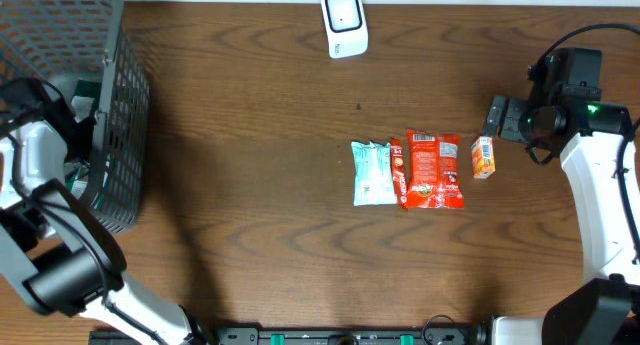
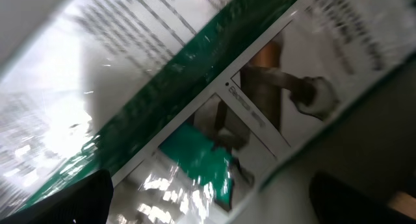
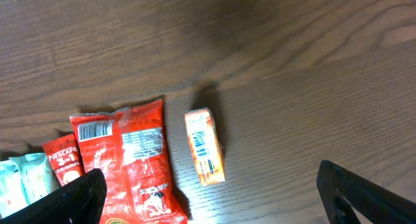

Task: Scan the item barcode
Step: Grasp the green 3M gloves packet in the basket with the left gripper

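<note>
Worktop [image 1: 250, 205]: dark wood; scanner [image 1: 344, 23] at far edge, mesh basket [image 1: 125, 105] on left.
Items: pale packet [image 1: 373, 173], red sachet [image 1: 397, 171], red bag [image 1: 433, 170] side by side mid-worktop; orange box [image 1: 483, 157] just beside bag.
L jaws: wide open, in basket, over green-white pack [image 2: 195, 81], no grip.
R jaws: wide open, empty, nr orange box.

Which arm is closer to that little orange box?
Right. The right gripper hovers just beside the orange box; the left gripper is far away, reaching into the basket.
</note>
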Robot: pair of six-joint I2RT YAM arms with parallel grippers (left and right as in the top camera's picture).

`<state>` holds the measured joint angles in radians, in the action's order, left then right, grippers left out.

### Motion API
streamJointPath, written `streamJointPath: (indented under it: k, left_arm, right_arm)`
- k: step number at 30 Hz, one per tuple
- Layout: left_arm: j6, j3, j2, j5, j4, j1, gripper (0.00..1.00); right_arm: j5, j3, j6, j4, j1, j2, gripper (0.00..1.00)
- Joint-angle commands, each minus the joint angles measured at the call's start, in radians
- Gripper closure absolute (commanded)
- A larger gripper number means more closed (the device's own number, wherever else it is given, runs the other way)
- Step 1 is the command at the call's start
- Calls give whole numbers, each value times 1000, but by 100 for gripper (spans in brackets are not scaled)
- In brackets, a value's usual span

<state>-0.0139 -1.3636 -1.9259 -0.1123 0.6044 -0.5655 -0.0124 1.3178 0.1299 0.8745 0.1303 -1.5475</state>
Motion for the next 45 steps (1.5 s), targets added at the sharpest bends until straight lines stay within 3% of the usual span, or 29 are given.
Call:
streamJointPath:
  k: [1,5,14,16,18,19,20,21,23,27,32,45]
  left_arm:
    - [21,7,-79,-10,-10,1,3]
    - [21,7,-103,-6,-25,-1,8]
    - [21,6,-102,57,-39,-1,63]
    - [21,6,-102,57,-43,-1,79]
    - [21,2,-102,57,-43,-1,82]
    - [21,-2,-101,57,-42,-1,73]
    - [20,-7,-101,56,-41,-1,51]
    - [20,-13,-99,56,-40,-1,35]
    - [17,-27,-86,56,-34,-1,26]
    - [17,-31,-31,53,-35,-1,22]
    - [18,-30,-3,17,-28,-1,8]
    - [21,24,-73,20,-34,2,7]
  right_arm:
    - [3,12,14,1,6,3,1]
    - [3,12,14,1,6,3,1]
    - [3,12,14,1,6,3,1]
    - [3,12,14,1,6,3,1]
    - [3,12,14,1,6,3,1]
    - [3,12,14,1,6,3,1]
    - [3,12,14,1,6,3,1]
    - [3,12,14,1,6,3,1]
    - [3,12,14,1,6,3,1]
    - [3,12,14,1,6,3,1]
    - [3,12,14,1,6,3,1]
    - [3,12,14,1,6,3,1]
